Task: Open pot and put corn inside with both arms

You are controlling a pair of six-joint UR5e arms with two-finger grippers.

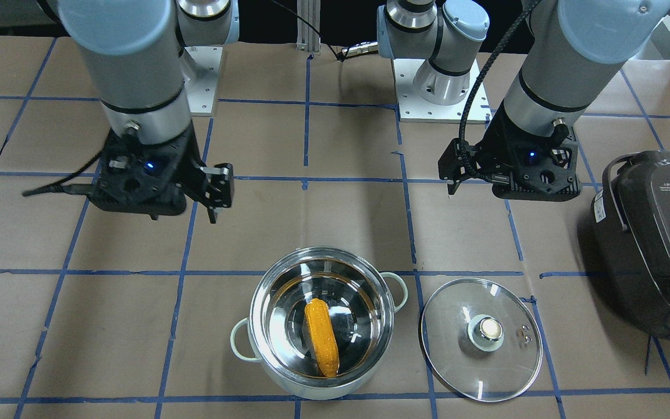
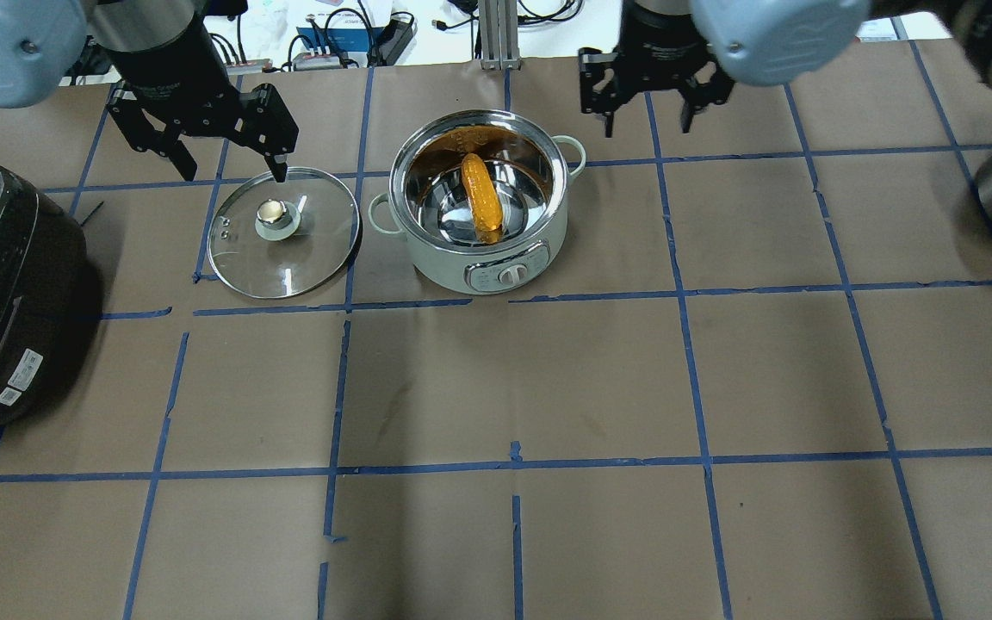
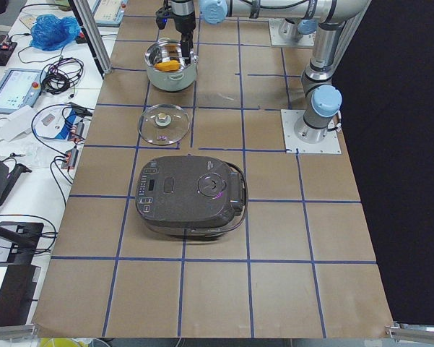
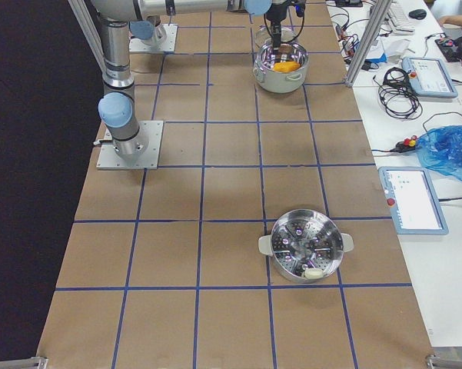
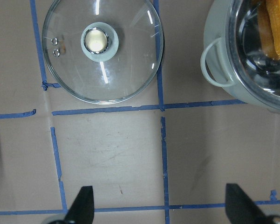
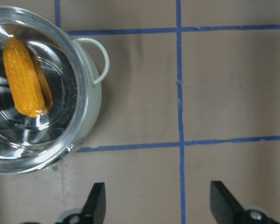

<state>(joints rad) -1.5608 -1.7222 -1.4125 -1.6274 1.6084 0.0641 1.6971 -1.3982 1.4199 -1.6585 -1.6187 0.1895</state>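
Note:
The steel pot (image 2: 443,258) stands open near the table's far edge, and the yellow-orange corn (image 2: 482,198) lies inside it on the bottom; the corn also shows in the front view (image 1: 321,337). The glass lid (image 2: 306,258) lies flat on the table to the pot's left, knob up. My left gripper (image 2: 233,165) is open and empty, raised over bare table on the lid's near side. My right gripper (image 2: 647,119) is open and empty, raised beyond the pot's right handle. In the wrist views the left gripper (image 5: 160,205) and the right gripper (image 6: 159,203) hold nothing between their wide-apart fingers.
A dark rice cooker (image 2: 5,293) sits at the table's left end, near the lid. A steel steamer pot (image 4: 306,246) stands at the right end. The table is brown paper with a grid of blue tape lines.

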